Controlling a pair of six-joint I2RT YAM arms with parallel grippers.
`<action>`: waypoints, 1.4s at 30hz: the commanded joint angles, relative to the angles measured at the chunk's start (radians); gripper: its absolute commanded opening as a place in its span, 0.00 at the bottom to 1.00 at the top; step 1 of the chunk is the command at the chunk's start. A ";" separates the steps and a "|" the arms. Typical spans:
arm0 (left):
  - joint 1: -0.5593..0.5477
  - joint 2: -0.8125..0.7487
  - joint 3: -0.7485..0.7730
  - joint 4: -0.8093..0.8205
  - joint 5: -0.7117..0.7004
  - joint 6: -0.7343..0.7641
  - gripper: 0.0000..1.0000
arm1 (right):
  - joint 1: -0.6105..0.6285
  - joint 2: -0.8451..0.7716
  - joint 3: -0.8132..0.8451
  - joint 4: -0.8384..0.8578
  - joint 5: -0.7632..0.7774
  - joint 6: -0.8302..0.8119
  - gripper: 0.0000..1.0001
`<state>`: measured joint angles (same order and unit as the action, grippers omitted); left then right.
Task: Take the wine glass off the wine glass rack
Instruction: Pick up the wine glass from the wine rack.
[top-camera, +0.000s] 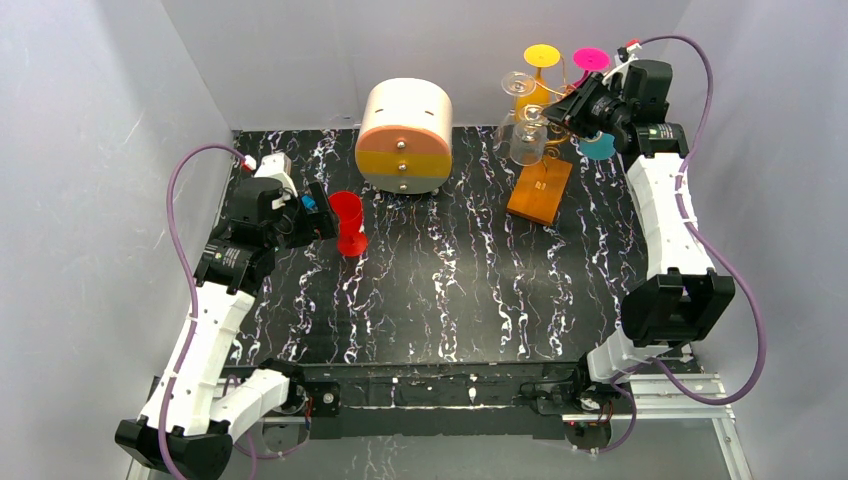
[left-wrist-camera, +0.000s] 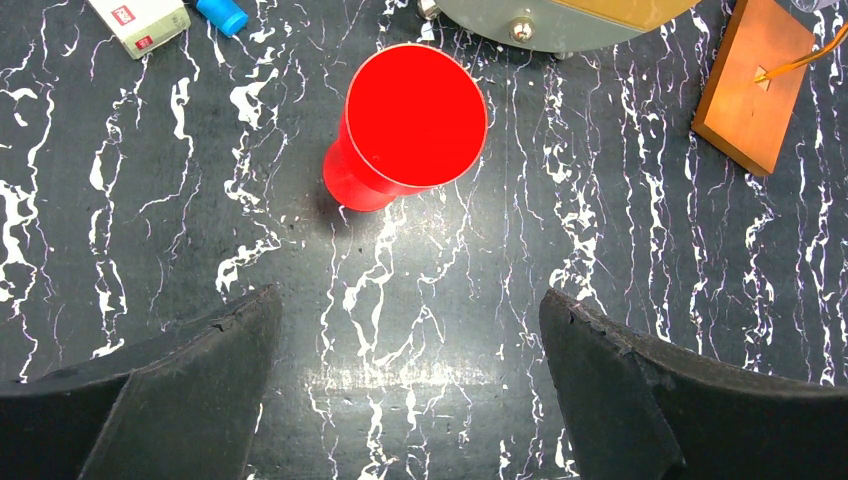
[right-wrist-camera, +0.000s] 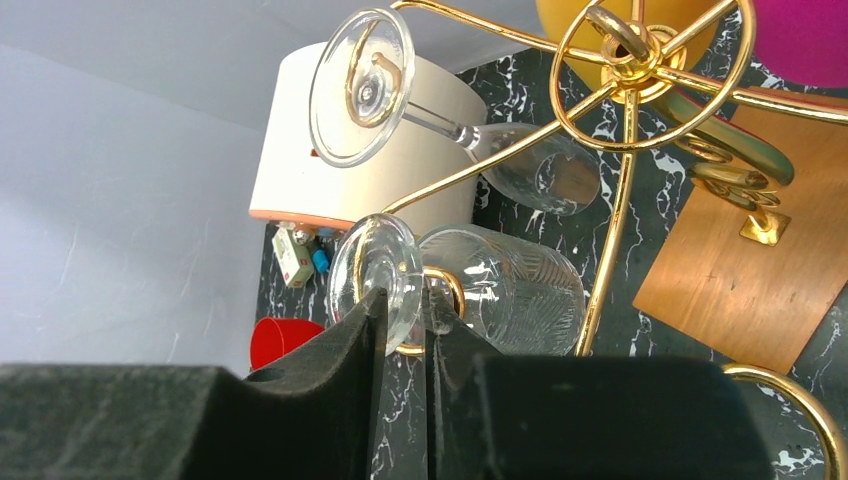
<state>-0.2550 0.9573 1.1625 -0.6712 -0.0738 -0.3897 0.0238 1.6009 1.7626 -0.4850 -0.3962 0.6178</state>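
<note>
White-and-black arms (top-camera: 215, 330), purple cables (top-camera: 171, 195)

top ext. cam: high over near edge of table (top-camera: 450, 300), looks down on all of it; red cup (top-camera: 347, 222) left of centre. left wrist cam: close above red cup (left-wrist-camera: 415, 120), facing down. right wrist cam: well apart from red cup (right-wrist-camera: 280, 340), high up, aimed across thru wine glass rack (right-wrist-camera: 612, 230). all 3 views share the cup.

Wine glass rack (right-wrist-camera: 615, 200): bright polished gold metal wire; base (right-wrist-camera: 740, 290) was smooth orange-brown wood. Wine glass (right-wrist-camera: 510, 285) on the rack was clear ribbed glass. Table (left-wrist-camera: 450, 330) under it looked glossy, marble-patterned.
</note>
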 joint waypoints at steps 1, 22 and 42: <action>0.005 -0.023 0.038 -0.030 0.001 -0.001 0.98 | -0.011 -0.027 -0.025 0.019 -0.036 0.031 0.29; 0.005 -0.020 0.030 -0.022 0.008 -0.006 0.98 | -0.016 -0.075 -0.025 -0.032 0.070 -0.020 0.22; 0.005 -0.016 0.045 -0.018 0.007 -0.013 0.98 | -0.015 0.006 0.070 -0.036 -0.006 -0.039 0.68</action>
<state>-0.2550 0.9554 1.1625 -0.6720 -0.0673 -0.4015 0.0132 1.5883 1.7767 -0.5365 -0.3431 0.5911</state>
